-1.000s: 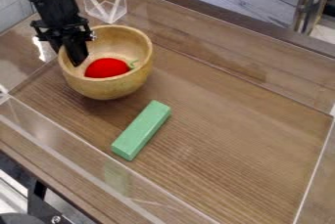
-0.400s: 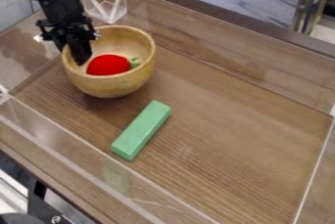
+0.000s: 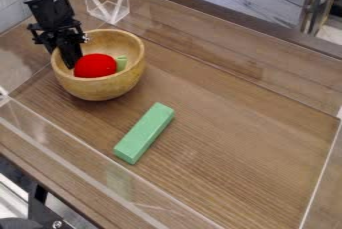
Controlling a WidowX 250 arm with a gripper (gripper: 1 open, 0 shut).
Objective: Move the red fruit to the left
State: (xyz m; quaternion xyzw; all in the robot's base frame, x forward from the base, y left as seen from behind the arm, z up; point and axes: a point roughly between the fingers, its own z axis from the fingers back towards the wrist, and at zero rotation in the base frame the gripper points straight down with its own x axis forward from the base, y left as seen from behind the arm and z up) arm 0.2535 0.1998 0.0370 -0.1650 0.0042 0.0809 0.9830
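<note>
Since it's what matters here, starting with the fruit and working outward:

red fruit (image 3: 92, 66): sitting inside the wooden bowl (image 3: 107, 85), toward its left half. Looks pretty much round from this angle, so I honestly can't call a long axis or which way the tapered end points.

pale-green piece (image 3: 120, 63): small bit tucked just beside the fruit on its right, also in the bowl, looks like it's touching it.

gripper (image 3: 70, 47): black, coming down steeply from the upper left, tips dipped over the bowl's left rim right at the fruit's upper-left edge. Fingers are drawn close together, but whether they're pinching the fruit or the bowl's rim, or just pressed against one, can't tell, the tips blend into the dark there.

wooden bowl: upright on the tabletop (image 3: 241, 103), far-left part of the scene, close to the clear wall on that side.

green block (image 3: 144, 132): long rectangular thing lying flat, well apart from the bowl, toward the front and right, long axis running diagonally from near-left to far-right.

clear walls (image 3: 321, 183): transparent panels boxing in the tabletop; the left one is the nearest thing on the bowl's left side.
</note>
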